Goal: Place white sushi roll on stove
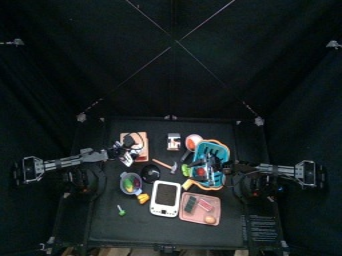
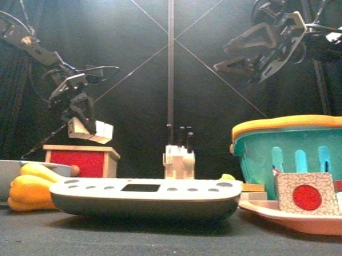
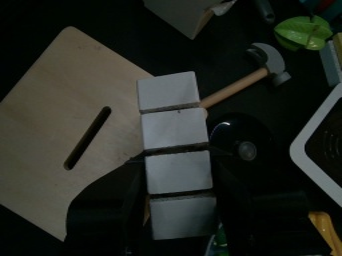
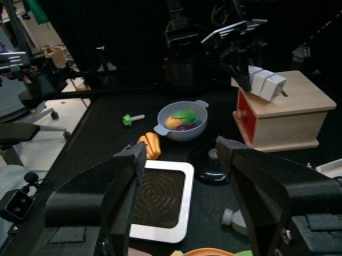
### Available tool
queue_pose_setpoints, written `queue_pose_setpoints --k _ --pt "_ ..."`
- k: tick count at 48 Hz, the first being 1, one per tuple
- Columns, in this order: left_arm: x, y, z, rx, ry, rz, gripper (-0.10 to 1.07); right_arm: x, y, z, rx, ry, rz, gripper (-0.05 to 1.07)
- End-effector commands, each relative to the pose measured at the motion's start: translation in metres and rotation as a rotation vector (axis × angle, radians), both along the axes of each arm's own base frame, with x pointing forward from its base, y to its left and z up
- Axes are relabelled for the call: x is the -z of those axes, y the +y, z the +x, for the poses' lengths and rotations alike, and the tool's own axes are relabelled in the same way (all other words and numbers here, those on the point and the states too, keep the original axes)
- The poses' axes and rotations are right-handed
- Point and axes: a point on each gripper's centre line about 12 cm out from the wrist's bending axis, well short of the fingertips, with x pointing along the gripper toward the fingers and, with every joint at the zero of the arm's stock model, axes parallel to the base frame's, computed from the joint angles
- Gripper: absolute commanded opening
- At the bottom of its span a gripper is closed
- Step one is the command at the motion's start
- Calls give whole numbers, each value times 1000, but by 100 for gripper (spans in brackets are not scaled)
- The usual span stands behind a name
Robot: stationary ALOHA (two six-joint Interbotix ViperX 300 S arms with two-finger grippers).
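The white sushi roll [image 3: 174, 130], a white piece marked into segments, sits between the jaws of my left gripper [image 3: 182, 185], which is shut on it. In the front view the roll [image 2: 91, 127] hangs just above a wooden box [image 2: 80, 158] at the left. The stove [image 1: 164, 197], a flat white slab with a dark inner panel, lies at the table's front middle, to the right of and nearer than the left gripper [image 1: 130, 152]. My right gripper [image 4: 185, 150] is open and empty, raised over the teal basket.
A teal basket [image 1: 205, 155] stands right of centre, with a pink tray [image 1: 201, 208] in front of it beside the stove. A bowl of toy food [image 1: 134, 182] sits left of the stove. A toy hammer [image 3: 267, 65] lies near the box, and a knife block [image 2: 177, 155] stands behind the stove.
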Motion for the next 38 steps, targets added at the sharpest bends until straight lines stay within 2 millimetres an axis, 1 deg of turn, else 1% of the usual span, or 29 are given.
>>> queue_pose_setpoints --k 1,5,9,18,19,22,27,32,35,38 --pt "-12 2 6 -3 -33 8 53 -6 0 0 -1 -23 2 91" --pt "-15 -1 9 1 -50 -4 53 -6 0 -1 0 -21 2 91" --pt "-19 -9 15 13 -74 -38 53 -6 0 -1 0 -21 2 91" --pt "-33 -35 40 72 -106 -110 52 -5 0 -1 -1 -20 4 91" --pt "-35 -41 45 87 -98 -121 52 -5 0 -1 0 -20 4 91" --pt "-39 -51 52 108 -55 -136 52 -4 0 -1 0 -17 4 91" --pt "-43 -66 62 121 95 -143 52 -5 0 -1 3 -20 10 91" --pt "-46 -78 73 103 242 -98 52 -3 -1 -1 6 -15 16 91" --pt "-50 -86 83 79 265 -70 52 -3 -1 -2 8 -16 19 91" --pt "-53 -96 94 49 248 -58 52 -3 -1 -2 9 -17 20 91"
